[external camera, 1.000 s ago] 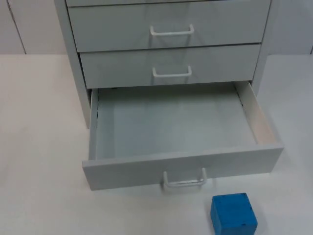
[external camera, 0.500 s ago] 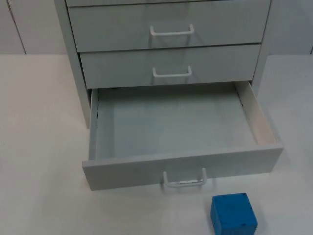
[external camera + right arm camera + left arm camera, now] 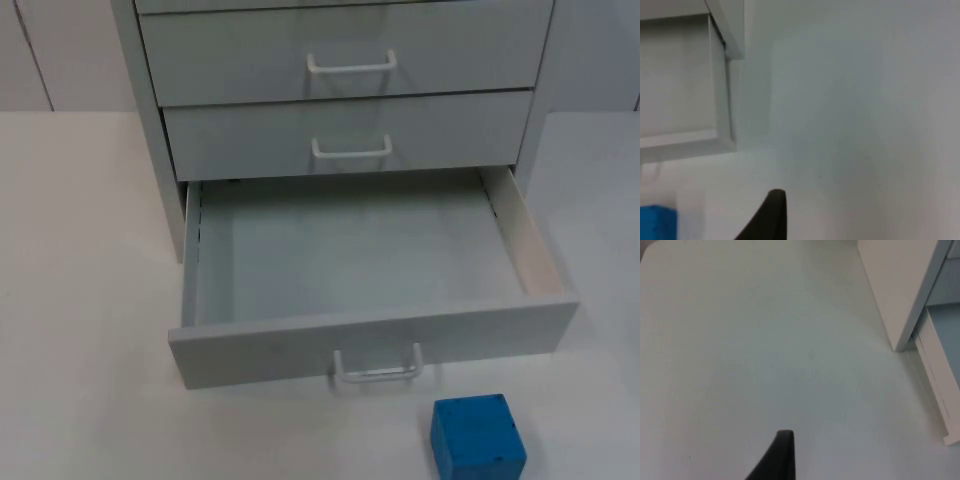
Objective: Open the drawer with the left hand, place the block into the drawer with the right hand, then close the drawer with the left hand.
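The grey cabinet's bottom drawer (image 3: 375,338) stands pulled out, with nothing in it and its white handle (image 3: 377,368) facing me. A blue block (image 3: 478,437) rests on the table just in front of the drawer's right half. My left gripper (image 3: 781,460) hovers over bare table to the left of the cabinet (image 3: 900,290), beside the drawer's side wall (image 3: 940,385). My right gripper (image 3: 771,217) hovers over the table to the right of the drawer's front corner (image 3: 722,137), and the blue block (image 3: 657,222) lies a little away from it.
Two shut drawers (image 3: 350,135) with white handles sit above the pulled-out one. White table top (image 3: 80,300) spreads on both sides of the cabinet. The grey partition wall (image 3: 60,50) stands behind.
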Robot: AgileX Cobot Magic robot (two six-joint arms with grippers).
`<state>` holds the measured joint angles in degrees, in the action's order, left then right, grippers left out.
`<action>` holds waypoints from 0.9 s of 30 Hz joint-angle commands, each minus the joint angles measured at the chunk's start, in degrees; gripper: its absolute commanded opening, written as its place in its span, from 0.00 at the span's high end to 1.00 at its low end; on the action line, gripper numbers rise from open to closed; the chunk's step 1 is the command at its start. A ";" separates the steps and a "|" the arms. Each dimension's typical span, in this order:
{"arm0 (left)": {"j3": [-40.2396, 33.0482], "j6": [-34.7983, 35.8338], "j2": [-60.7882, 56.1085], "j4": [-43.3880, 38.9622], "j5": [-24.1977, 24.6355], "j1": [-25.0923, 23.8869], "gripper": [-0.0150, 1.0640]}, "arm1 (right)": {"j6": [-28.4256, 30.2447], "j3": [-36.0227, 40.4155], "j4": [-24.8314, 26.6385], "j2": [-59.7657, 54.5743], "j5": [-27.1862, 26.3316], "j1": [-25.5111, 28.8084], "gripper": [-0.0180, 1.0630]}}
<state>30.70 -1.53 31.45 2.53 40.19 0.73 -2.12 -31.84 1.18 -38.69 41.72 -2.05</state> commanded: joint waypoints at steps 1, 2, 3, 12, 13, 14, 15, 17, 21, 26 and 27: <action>-0.18 0.52 -0.84 0.00 -0.64 -0.16 0.01 | 1.60 -1.56 5.69 -0.51 2.50 0.08 0.01; -0.18 0.52 -1.08 0.00 -0.64 -0.16 0.01 | 3.30 -2.11 7.99 -1.03 3.69 0.08 0.01; -0.18 0.52 -1.06 0.24 -0.64 -0.16 0.01 | 4.95 -2.41 10.43 -1.33 4.38 0.08 0.01; -0.18 0.52 -1.10 1.75 -1.43 -0.16 0.01 | 7.90 -2.41 15.59 -9.22 8.65 -0.05 0.01; -0.18 0.52 -1.10 2.09 -1.43 -0.16 0.01 | 7.99 -2.41 15.59 -10.81 8.76 -0.59 0.01; -0.18 0.52 -1.10 2.20 -1.43 -0.16 0.01 | 8.13 -2.41 15.47 -12.56 8.76 -1.70 0.01; -0.18 0.52 -1.10 2.45 -1.43 -0.16 0.01 | 8.13 -2.41 15.47 -14.23 8.52 -3.16 0.01; -0.18 0.52 -1.10 2.56 -1.43 -0.16 0.01 | 8.13 -2.41 15.47 -15.63 7.87 -5.51 0.01; -0.18 0.52 -1.10 2.56 -1.43 -0.16 0.01 | 2.76 -2.41 14.70 -23.11 0.70 -21.28 0.01; -0.18 0.52 -1.10 2.56 -1.43 -0.16 0.01 | -17.48 -2.41 1.99 -30.38 -8.33 -37.05 0.01; -0.18 0.52 -1.10 2.56 -1.43 -0.16 0.01 | -17.48 -2.41 1.99 -30.38 -8.33 -37.05 0.01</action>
<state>30.70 -1.53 30.69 4.51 39.50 0.73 -14.92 -34.04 5.77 -68.41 35.50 -37.69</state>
